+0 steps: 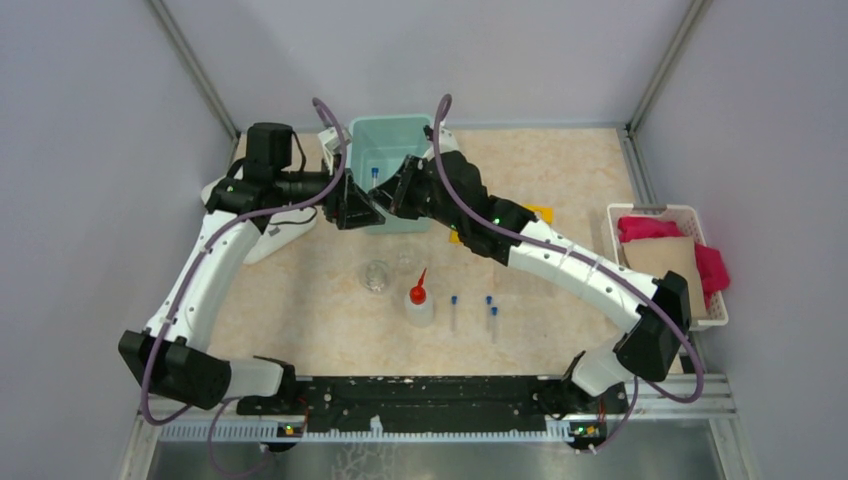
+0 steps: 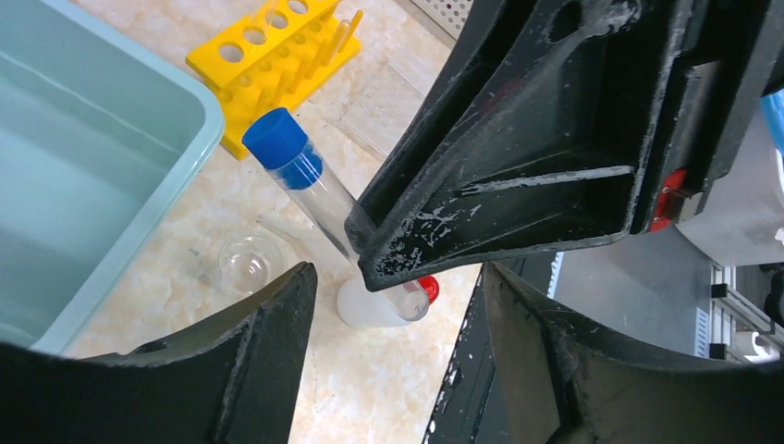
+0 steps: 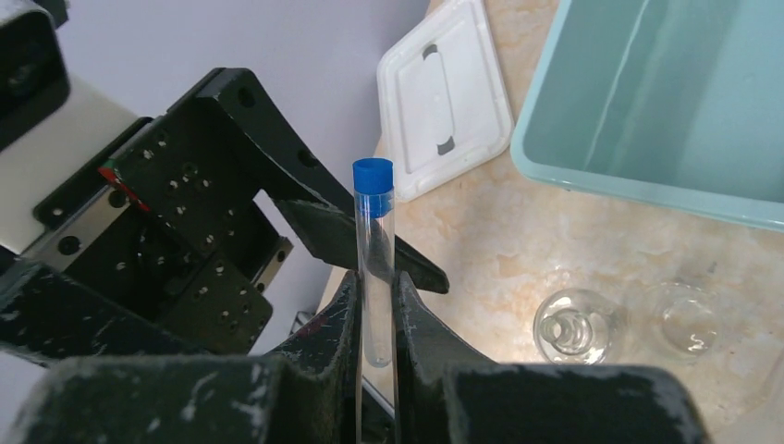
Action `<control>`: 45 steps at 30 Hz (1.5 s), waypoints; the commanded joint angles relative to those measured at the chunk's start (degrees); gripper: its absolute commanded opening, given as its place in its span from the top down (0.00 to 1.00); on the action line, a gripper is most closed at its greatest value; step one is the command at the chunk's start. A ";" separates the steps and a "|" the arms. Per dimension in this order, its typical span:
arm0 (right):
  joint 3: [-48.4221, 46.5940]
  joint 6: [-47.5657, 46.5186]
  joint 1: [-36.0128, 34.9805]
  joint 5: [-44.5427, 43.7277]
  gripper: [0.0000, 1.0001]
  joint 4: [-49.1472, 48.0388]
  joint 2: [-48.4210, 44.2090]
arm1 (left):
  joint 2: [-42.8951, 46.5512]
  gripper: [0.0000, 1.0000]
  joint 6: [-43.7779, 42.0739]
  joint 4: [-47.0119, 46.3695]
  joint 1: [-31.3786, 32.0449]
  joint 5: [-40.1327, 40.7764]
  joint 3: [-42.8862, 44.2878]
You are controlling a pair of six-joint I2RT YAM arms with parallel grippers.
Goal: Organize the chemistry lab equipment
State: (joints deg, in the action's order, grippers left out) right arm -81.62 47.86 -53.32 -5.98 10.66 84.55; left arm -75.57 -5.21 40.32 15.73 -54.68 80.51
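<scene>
Beige marbled table (image 1: 570, 165) lies under both arms, with a teal plastic bin (image 1: 392, 124) at its 12 o'clock edge. Your right end effector (image 3: 374, 289) is pinched on a slim clear blue-capped test tube (image 3: 373, 222) near the bin's 6 o'clock rim. Your left end effector (image 2: 398, 276) stands wide, facing that tube. Three more tubes (image 1: 489, 310) lie at 3 o'clock of the translucent red-nozzled squeeze bottle (image 1: 419, 303), and two small clear glass cups (image 1: 376, 275) sit at its 11 o'clock. You'll find the yellow holed rack (image 2: 277, 46) at the bin's 4 o'clock.
</scene>
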 commanded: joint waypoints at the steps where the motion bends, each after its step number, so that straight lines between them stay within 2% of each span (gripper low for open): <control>1: -1.28 1.01 -0.77 1.56 1.00 -4.74 -0.97 | -0.35 0.31 -1.35 0.34 0.27 -1.29 -0.15; 8: -0.65 0.53 -1.07 1.51 1.00 -4.47 -1.42 | -0.72 0.59 -1.21 0.16 0.27 -1.44 0.13; 9: -0.81 0.50 -1.08 1.56 0.97 -4.28 -1.48 | -0.72 0.63 -1.28 0.24 0.27 -1.47 0.09; 13: -3.93 -0.20 -0.65 0.61 0.65 0.62 -0.73 | -0.26 0.79 -2.39 0.52 0.27 -1.22 -0.44; 16: -8.93 -1.27 1.19 1.36 0.55 6.71 1.00 | 0.18 0.83 -4.22 1.14 0.25 -1.43 -0.89; 19: -13.65 -2.16 3.79 5.49 0.56 11.73 3.50 | 0.97 0.84 -6.13 1.74 0.27 -1.85 -1.25; 22: -14.97 -3.27 5.44 10.87 0.58 12.04 4.29 | 1.79 0.84 -7.44 1.78 0.27 -1.85 -1.48; 26: -17.18 -5.18 5.55 12.99 0.66 13.33 4.97 | 1.79 0.85 -8.20 2.23 0.23 -1.17 -1.31; 35: -20.96 -6.96 5.61 15.73 0.69 16.43 7.80 | 1.13 0.86 -8.33 2.47 0.25 -1.36 -0.99; 38: -23.01 -7.97 5.60 16.08 0.78 18.32 8.95 | 1.12 0.86 -8.48 2.56 0.33 -1.28 -0.89; 39: -23.67 -8.33 5.67 16.02 0.84 19.09 9.16 | 1.13 0.86 -8.56 2.64 0.33 -1.13 -0.86; 41: -23.90 -9.00 6.00 15.87 0.96 19.93 8.85 | 1.14 0.84 -8.48 2.75 0.28 -0.38 -0.82; 42: -23.48 -9.27 6.17 15.85 1.00 20.14 8.32 | 1.11 0.77 -8.28 2.82 0.28 0.21 -0.80; 43: -22.88 -9.66 6.58 15.68 1.00 20.65 7.57 | 0.99 0.64 -7.90 2.95 0.30 0.93 -0.75; 45: -20.82 -11.24 7.33 13.77 1.00 22.31 5.23 | 0.72 0.19 -7.57 3.65 0.30 2.38 -0.25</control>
State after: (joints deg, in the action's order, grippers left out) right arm -102.00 39.46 -47.05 9.13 31.03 93.49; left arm -75.09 -12.34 42.92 15.77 -53.84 79.35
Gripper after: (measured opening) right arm 0.078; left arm 0.507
